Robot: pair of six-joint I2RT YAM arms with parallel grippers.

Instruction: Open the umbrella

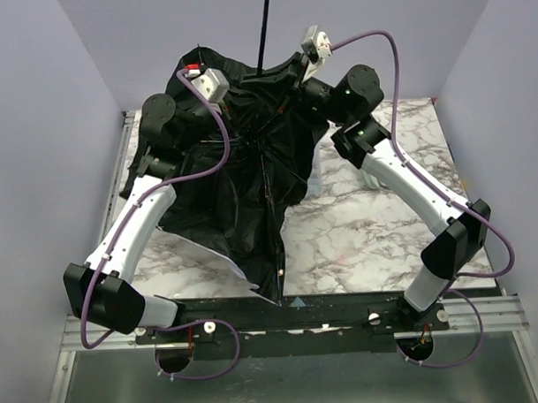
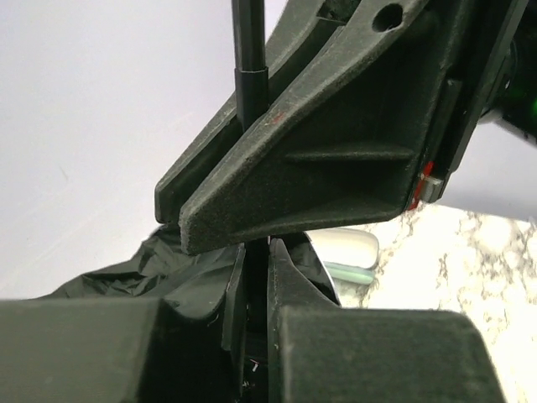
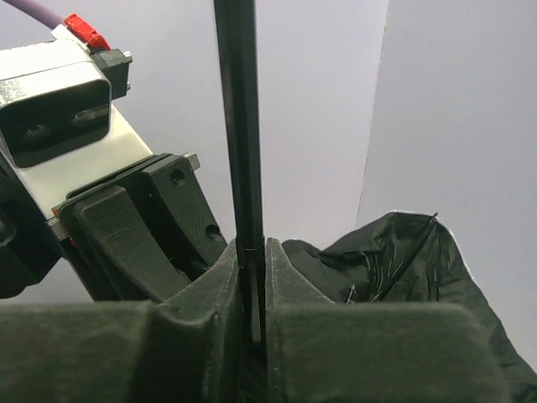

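Observation:
The umbrella is held up partly spread over the table, its black underside [image 1: 241, 167] facing up and a pale edge showing near the front. Its thin black shaft [image 1: 264, 29] rises straight up out of the folds. My right gripper [image 3: 252, 250] is opening around the shaft [image 3: 237, 126]. My left gripper [image 2: 256, 248] is closed round the same shaft just below, under the right gripper's fingers [image 2: 302, 168]. From above, the left gripper [image 1: 238, 86] and the right gripper [image 1: 287, 73] meet at the shaft over the canopy. The handle is out of view.
The marble table [image 1: 376, 224] is boxed in by lavender walls at the back and both sides. A pale oblong item with a mint-green edge [image 2: 348, 252] lies on the marble beyond the canopy. A black rail [image 1: 343, 309] runs along the near edge.

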